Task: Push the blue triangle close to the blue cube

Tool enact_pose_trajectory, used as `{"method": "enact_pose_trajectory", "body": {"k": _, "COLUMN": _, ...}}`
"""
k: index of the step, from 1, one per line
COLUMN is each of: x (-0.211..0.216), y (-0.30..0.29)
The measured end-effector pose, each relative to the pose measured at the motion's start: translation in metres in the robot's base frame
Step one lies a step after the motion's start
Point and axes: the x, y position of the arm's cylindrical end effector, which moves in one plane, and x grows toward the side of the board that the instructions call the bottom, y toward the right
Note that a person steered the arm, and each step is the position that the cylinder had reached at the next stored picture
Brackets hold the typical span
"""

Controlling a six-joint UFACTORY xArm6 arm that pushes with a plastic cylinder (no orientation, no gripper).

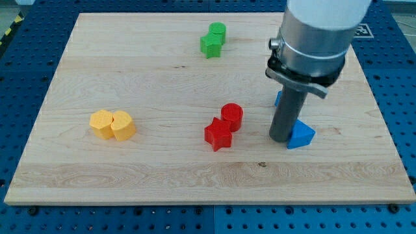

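Note:
The blue triangle (301, 134) lies on the wooden board (156, 162) at the view's right, below centre. My tip (281, 138) rests on the board, touching the triangle's left side. A second blue block (277, 99), mostly hidden behind the rod, shows as a small sliver just above the triangle; its shape cannot be made out. The two blue blocks are a short way apart, with the rod standing between them.
A red star (218, 134) and a red cylinder (232, 116) touch each other left of the tip. Two yellow blocks (112, 125) sit together at the view's left. Two green blocks (213, 39) sit together near the top centre.

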Motion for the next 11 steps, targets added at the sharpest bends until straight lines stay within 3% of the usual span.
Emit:
{"method": "enact_pose_trajectory", "body": {"k": 2, "x": 0.050, "y": 0.014}}
{"method": "enact_pose_trajectory", "body": {"k": 5, "x": 0.016, "y": -0.014}}
{"method": "enact_pose_trajectory", "body": {"k": 7, "x": 0.016, "y": 0.038}}
{"method": "enact_pose_trajectory", "body": {"k": 10, "x": 0.000, "y": 0.047}}
{"method": "enact_pose_trajectory", "body": {"k": 11, "x": 0.028, "y": 0.085}}
